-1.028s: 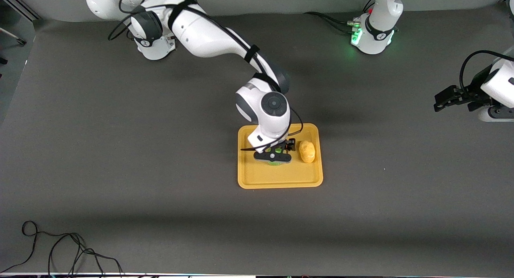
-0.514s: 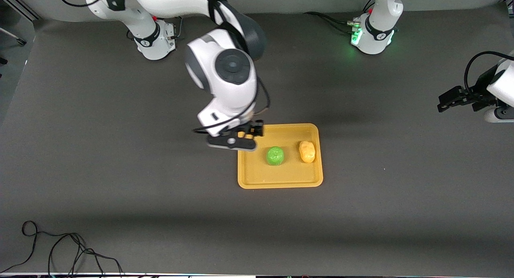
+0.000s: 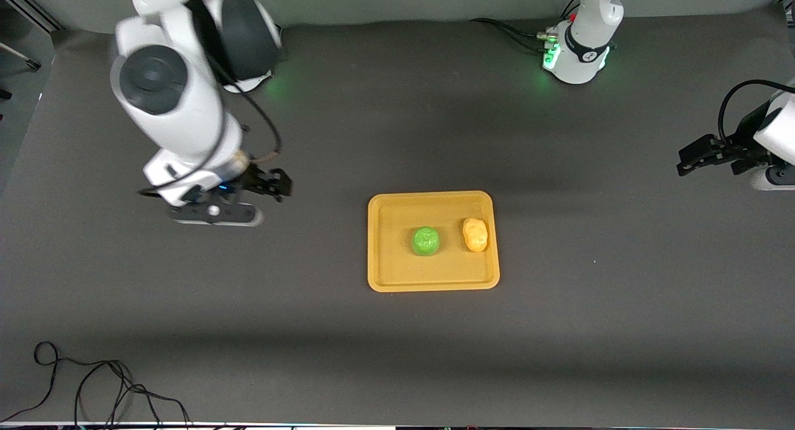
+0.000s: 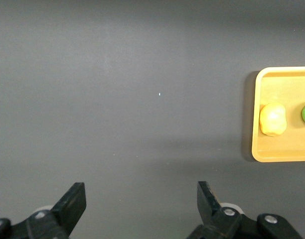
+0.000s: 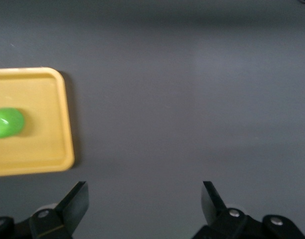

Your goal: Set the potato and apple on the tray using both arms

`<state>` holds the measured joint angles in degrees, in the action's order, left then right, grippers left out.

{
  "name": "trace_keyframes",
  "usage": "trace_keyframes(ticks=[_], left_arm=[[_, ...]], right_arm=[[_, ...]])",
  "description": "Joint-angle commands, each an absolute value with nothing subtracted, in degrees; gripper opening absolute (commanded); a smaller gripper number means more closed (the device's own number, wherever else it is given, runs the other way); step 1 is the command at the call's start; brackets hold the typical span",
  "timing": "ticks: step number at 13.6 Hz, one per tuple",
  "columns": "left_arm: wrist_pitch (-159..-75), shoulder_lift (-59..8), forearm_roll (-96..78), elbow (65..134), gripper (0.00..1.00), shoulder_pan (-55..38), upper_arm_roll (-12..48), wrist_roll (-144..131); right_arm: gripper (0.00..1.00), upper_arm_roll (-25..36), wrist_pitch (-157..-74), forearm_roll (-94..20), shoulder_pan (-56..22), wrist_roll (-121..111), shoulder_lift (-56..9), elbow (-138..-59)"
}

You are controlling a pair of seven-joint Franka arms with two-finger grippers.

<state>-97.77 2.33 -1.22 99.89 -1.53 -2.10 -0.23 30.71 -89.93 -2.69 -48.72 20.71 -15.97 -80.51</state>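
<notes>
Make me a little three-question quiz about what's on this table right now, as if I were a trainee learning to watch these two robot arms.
1. True or false: the apple and the potato both lie on the tray.
2. Which fruit lies closer to the left arm's end of the table?
A. the apple
B. the potato
3. Fill in: the right gripper and the left gripper are both ____ and hold nothing.

Key: 1 true. 2 B. 3 open; both hang over bare table, off the tray.
</notes>
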Motion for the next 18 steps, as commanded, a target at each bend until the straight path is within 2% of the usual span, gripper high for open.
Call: trace_keyframes(ticks=[1, 3, 5, 10, 18], left_arm=[[-98.52, 2.29, -1.49, 99.58, 0.99, -1.76, -2.20, -0.44], [-98.70, 2.20, -1.49, 99.49, 0.99, -1.58, -2.20, -0.44], [-98.61, 1.58, -1.49, 99.84, 0.99, -1.58, -2.20, -0.44], [-99.75, -0.26, 0.44, 99.67, 0.99, -2.28, -2.11, 0.26], [-102.39, -2.11, 1.05, 99.58, 0.99, -3.51, -1.14, 0.53]], right_arm=[[1.00, 29.71, -92.55, -0.44, -44.50, 14.18, -5.21, -91.56], [1.00, 27.53, -92.29, -0.44, -37.57, 7.60, -3.00, -92.11], [1.00, 18.42, -91.93, -0.35, -24.33, 1.52, -1.76, -92.02], [1.00, 0.91, -91.14, 0.44, 1.62, -3.52, -0.09, -92.02], [1.00, 1.31, -90.97, 0.35, 2.20, -2.73, -0.53, -91.58]])
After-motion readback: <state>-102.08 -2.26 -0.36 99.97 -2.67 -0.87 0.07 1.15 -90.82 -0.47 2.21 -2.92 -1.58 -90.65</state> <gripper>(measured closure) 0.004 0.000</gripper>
